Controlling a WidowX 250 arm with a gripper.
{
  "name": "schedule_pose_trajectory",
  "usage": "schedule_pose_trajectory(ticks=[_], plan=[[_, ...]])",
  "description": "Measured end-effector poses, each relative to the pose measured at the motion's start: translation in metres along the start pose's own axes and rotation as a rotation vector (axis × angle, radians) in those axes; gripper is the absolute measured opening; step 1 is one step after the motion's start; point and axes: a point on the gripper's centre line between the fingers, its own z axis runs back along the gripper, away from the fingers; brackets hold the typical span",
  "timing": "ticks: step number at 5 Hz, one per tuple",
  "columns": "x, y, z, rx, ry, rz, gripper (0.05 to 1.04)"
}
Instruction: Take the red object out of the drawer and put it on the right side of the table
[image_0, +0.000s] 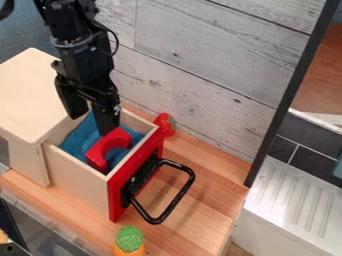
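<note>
Toy (129, 239), green and orange, is nearest, well in front of the gripper (92, 125). Next come the drawer's (80, 176) black handle (155, 220) and red front (117, 200), then the red arch (105, 147) (a chunky thing) inside, just below the gripper, whose fingers are spread. Beyond the gripper's drawer side, a strawberry (163, 121) sits near the wall (200, 55).

A play kitchen, by the look of it.
Behind the gripper (92, 121) I see a wall of pale planks (200, 55); below it, a wooden counter (207, 187); near it, a red-and-green toy food piece (163, 123); well apart from it, dark tiles (276, 150) beside a white ribbed draining board (290, 202). Home or lab around it, I can't say.
</note>
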Motion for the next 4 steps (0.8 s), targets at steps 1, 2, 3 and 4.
schedule_pose_trajectory(ticks=[1,2,3,4], plan=[[-0.002,0.000,-0.005,-0.006,0.018,0.010,1.001],[0.003,-0.005,-0.012,0.019,0.023,-0.020,1.001],[0.001,-0.008,-0.025,0.015,0.070,-0.028,1.001],[0.003,-0.010,-0.032,0.033,0.083,-0.046,1.001]])
